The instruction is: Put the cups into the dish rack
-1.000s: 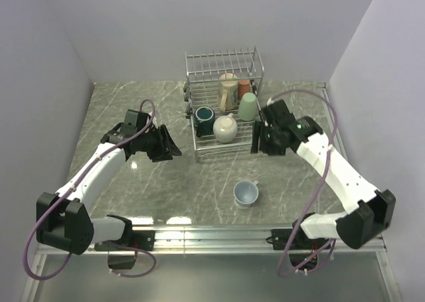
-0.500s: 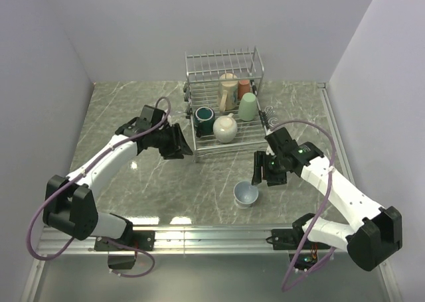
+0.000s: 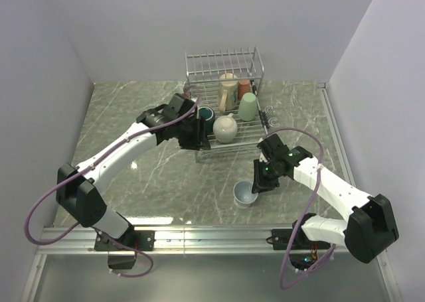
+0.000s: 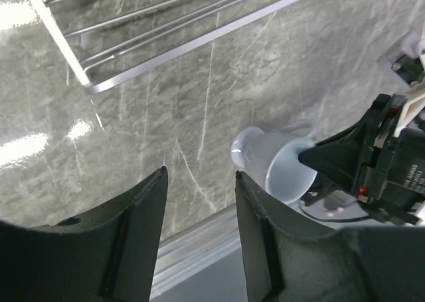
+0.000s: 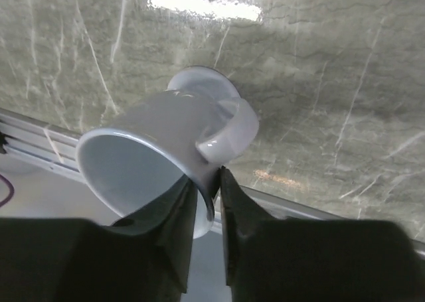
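Both arms have swung inward since a second ago: the right gripper (image 3: 260,180) has come down from beside the dish rack (image 3: 222,56) to the pale blue mug (image 3: 244,194), and the left gripper (image 3: 199,133) now sits at the rack's front left corner.
The right jaws are almost together, pinching the mug's rim just beside the handle, one finger inside the mouth and one outside. The mug is upright on the table (image 3: 133,116), its mouth facing up. The left jaws stand spread with nothing between them, the rack's front wire just past their tips. Beyond them, inside the rack, sit the dark teal mug (image 3: 204,119), beige mug (image 3: 225,128), light green mug (image 3: 248,107), tall cream mug (image 3: 227,91) and reddish-brown mug (image 3: 244,87).
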Action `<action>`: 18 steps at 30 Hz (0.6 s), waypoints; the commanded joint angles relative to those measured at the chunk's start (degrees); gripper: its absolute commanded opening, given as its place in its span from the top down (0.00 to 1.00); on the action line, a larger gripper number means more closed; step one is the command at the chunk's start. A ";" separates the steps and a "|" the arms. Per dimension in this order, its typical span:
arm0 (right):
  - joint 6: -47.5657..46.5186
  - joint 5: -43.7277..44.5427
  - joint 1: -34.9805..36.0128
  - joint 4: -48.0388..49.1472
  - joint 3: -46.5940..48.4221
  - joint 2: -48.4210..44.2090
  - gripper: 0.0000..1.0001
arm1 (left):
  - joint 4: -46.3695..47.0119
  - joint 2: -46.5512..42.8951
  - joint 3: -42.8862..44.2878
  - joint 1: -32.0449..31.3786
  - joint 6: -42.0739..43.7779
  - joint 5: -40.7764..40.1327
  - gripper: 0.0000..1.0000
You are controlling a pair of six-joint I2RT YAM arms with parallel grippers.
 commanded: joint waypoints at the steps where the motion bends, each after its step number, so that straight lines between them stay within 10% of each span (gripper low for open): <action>1: 0.36 -0.37 0.61 2.68 -0.17 0.96 0.88 | -4.47 2.02 5.85 -4.84 3.89 -6.07 0.49; 3: 0.45 0.15 0.52 2.85 0.18 1.83 1.00 | -5.00 2.29 7.97 -7.66 5.30 -10.45 0.50; 18: 0.71 1.21 0.61 -3.82 23.02 9.83 1.00 | -3.95 8.18 14.04 -20.15 11.37 -18.57 0.45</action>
